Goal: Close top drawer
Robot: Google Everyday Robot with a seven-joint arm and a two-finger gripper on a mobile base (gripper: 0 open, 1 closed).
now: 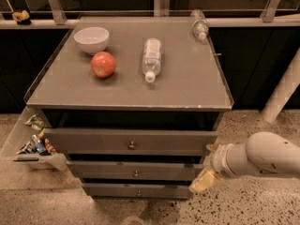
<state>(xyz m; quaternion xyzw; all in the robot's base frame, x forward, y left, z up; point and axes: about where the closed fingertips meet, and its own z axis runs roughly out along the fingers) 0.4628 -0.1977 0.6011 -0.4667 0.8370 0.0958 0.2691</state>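
Note:
The top drawer [93, 141] is a wide grey-brown panel with a small round knob [131, 145] at its centre. It stands out a little from the cabinet, with a dark gap above it under the cabinet top [187, 86]. My gripper [208, 165] is at the drawer's right end, beside the front panel. It is open, with one cream fingertip [204, 181] low by the middle drawer and the other [213, 147] by the top drawer's right edge. My white arm [267, 156] reaches in from the right.
On the cabinet top lie a white bowl [92, 39], a red apple [103, 64], a clear bottle on its side [151, 58] and a second bottle [199, 24] at the back right. Two lower drawers [136, 172] sit below. A clear bin of snack packets [33, 144] stands left; a white pole [283, 90] stands right.

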